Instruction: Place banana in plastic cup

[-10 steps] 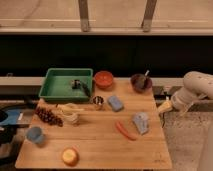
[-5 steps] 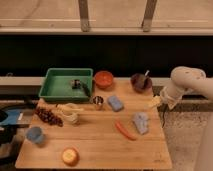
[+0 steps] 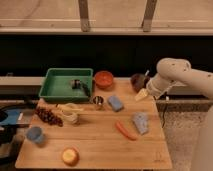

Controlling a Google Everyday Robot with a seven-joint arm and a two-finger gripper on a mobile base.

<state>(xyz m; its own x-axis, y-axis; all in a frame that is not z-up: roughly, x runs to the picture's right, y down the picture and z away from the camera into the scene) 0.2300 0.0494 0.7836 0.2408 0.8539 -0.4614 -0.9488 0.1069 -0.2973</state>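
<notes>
The banana (image 3: pixel 69 107) is slim and pale yellow. It lies across the top of the taller whitish cup (image 3: pixel 70 116) at the table's left middle. The plastic cup (image 3: pixel 34 134) is small and light blue and stands near the front left corner, in front of and to the left of the banana. My gripper (image 3: pixel 142 95) hangs from the white arm (image 3: pixel 172 75) over the table's right back part, just in front of a dark bowl (image 3: pixel 138 81). It is far to the right of both the banana and the cup and holds nothing that I can see.
A green tray (image 3: pixel 52 90) holding a small dark item stands at the back left, with an orange-red bowl (image 3: pixel 104 79) beside it. A metal cup (image 3: pixel 98 102), blue sponge (image 3: pixel 116 103), carrot (image 3: pixel 125 130), grey-blue cloth (image 3: pixel 141 122), dark grapes (image 3: pixel 47 116) and a round yellow-orange fruit (image 3: pixel 70 156) lie on the wooden table (image 3: pixel 100 145).
The arm has swung in from the right side. The gripper has moved left over the table's right edge to just in front of the dark bowl. The objects have not moved.
</notes>
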